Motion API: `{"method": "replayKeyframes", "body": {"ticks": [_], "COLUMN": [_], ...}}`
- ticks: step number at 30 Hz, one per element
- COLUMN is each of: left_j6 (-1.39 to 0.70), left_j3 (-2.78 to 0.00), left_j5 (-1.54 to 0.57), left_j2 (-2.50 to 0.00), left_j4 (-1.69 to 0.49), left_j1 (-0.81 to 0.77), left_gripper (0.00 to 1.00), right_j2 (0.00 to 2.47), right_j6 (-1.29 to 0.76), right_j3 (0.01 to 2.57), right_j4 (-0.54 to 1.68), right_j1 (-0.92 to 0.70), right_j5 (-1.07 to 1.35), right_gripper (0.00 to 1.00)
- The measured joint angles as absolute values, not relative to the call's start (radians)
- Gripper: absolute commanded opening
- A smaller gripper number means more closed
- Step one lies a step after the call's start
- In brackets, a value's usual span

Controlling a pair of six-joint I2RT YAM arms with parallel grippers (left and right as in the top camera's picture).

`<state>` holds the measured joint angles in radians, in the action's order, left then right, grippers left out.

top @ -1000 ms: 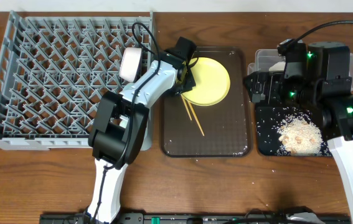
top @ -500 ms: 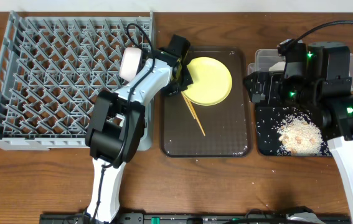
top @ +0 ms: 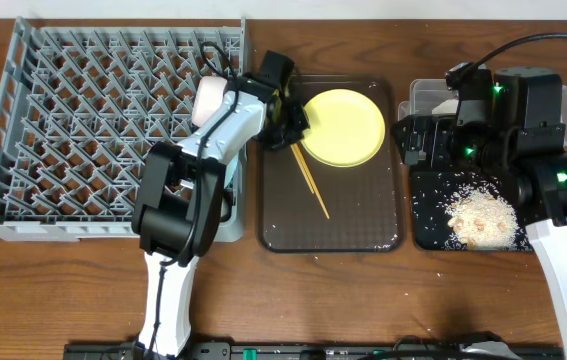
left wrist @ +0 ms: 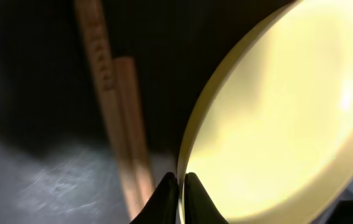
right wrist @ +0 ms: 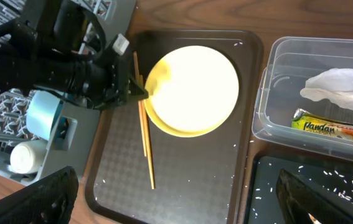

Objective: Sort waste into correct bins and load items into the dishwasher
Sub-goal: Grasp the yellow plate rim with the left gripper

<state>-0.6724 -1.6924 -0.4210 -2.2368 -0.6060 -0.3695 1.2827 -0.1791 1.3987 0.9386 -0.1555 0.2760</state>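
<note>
1. At the plate's left rim, the left gripper [left wrist: 180, 186] is clamped on the plate [left wrist: 276, 124], with its two tips pressed together on the thin yellow edge.
2. The plate sits over the far half of the brown tray [top: 333, 240]. I cannot tell whether its gripped edge is lifted off the tray.
3. The chopsticks [top: 311, 185] lie side by side on the same tray. They start just beside the gripper tips and run toward the near side, apart from the plate.
4. Left of that tray, the rack [top: 63, 130] holds a blue bowl [right wrist: 42, 112] on edge, a cup [right wrist: 27, 155] and a white bowl [top: 210, 103]. All three are along its right side, close to the left arm.
5. The right gripper [top: 411, 142] hangs between the brown tray and the bins. Its jaws are wide apart and hold nothing, and it is well apart from the plate.
6. The tub [right wrist: 264, 93], at the far right, holds the napkin [right wrist: 344, 87] with the wrapper [right wrist: 332, 124] beside it.
7. The black tray [top: 428, 230], just nearer than the tub, holds a heap of rice [top: 481, 215] with loose grains scattered around it.
</note>
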Motion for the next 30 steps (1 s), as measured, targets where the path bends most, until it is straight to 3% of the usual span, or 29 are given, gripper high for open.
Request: {"method": "replayKeyframes", "body": {"ticks": [9, 17, 22, 30], "left_j6": [-0.653, -0.647, -0.647, -0.646], "left_j3": [-1.693, -1.692, -1.692, -1.692], "left_j5": [-0.518, -0.47, -0.482, -0.49], "left_j2": [-2.237, -2.237, -2.237, -2.237], "left_j4": [-0.557, -0.592, -0.587, -0.567], "left_j1": [-0.366, -0.365, -0.35, -0.343], "left_gripper": [0.08, 0.4, 0.47, 0.47], "right_j2": [1.283, 1.283, 1.283, 1.283], "right_j6": [-0.179, -0.179, -0.179, -0.179], "right_j3": [1.399, 1.399, 1.399, 1.399], "right_j4": [0.939, 0.939, 0.939, 0.939], "right_j1": [-0.155, -0.155, -0.155, -0.155], "right_j5": [0.276, 0.276, 0.276, 0.276], "right_gripper": [0.99, 0.99, 0.99, 0.99]}}
